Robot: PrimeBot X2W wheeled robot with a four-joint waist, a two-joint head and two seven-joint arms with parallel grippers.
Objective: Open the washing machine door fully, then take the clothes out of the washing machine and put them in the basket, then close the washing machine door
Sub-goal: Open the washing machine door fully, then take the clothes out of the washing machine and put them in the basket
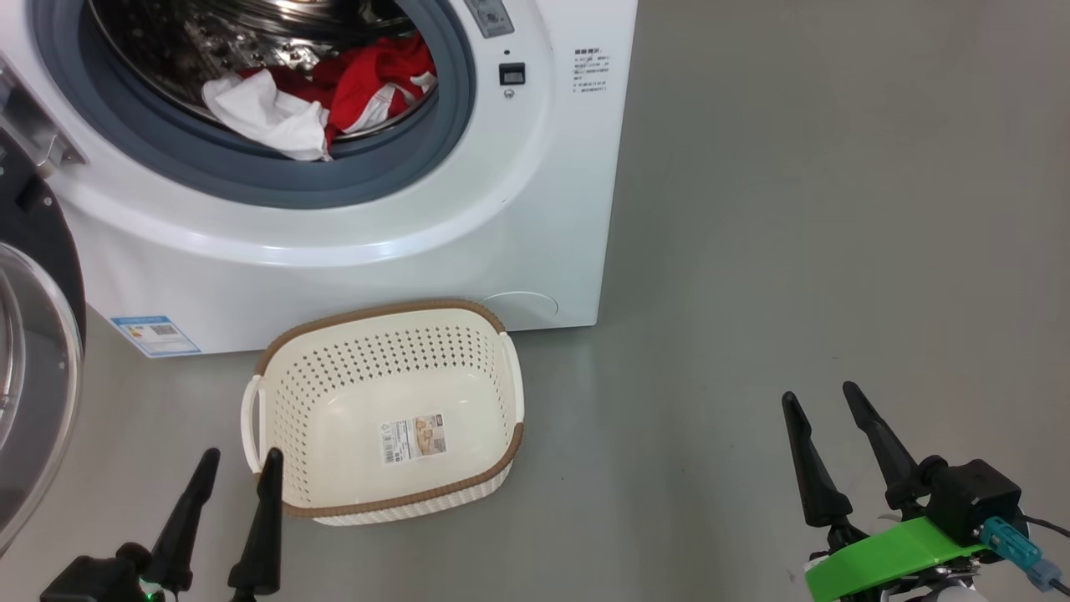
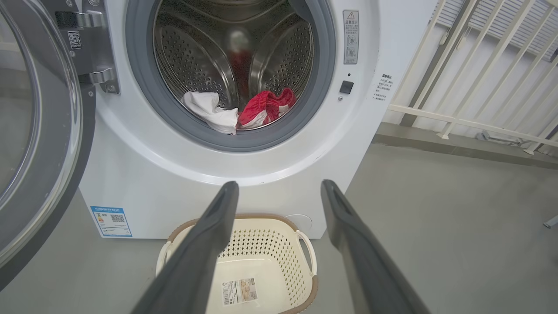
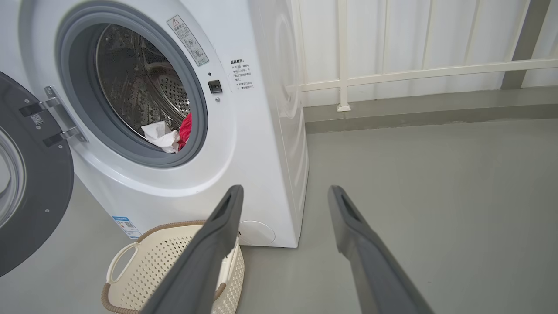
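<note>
- We see the washing machine [image 1: 334, 276] standing on the grey floor [image 1: 794, 209], its white front facing us.
- The washing machine door [image 1: 46, 242] is swung wide open to the left on its metal hinge [image 2: 98, 52]. Its black rim and bulging glass window are turned away from the opening.
- The clothes lie inside the steel drum [image 2: 196, 52], at the bottom front of the opening.
- The white garment [image 1: 263, 113] is crumpled on the left, and its edge droops over the grey gasket [image 1: 276, 180].
- The red garment [image 1: 368, 79], with white trim, lies just to the right of the white one and touches it.
- The basket [image 1: 376, 355] sits on the floor just in front of the machine, below the opening. It holds nothing but a paper label [image 1: 414, 439] on its bottom.
- A small blue label [image 1: 156, 334] is stuck low on the machine's front, left of the basket.
- Our left gripper [image 1: 242, 456] has its two dark fingers spread apart and grips nothing. It hangs at the basket's near left corner. One fingertip overlaps the rim in the head view, and we cannot tell whether they touch.
- Our right gripper [image 1: 819, 393] is also spread wide with nothing between its fingers. It hangs over bare floor, well to the right of the basket.
- A green part [image 1: 886, 556] sits at the right gripper's base.
- A white railing [image 2: 471, 87] runs along the wall beside the machine.
</note>
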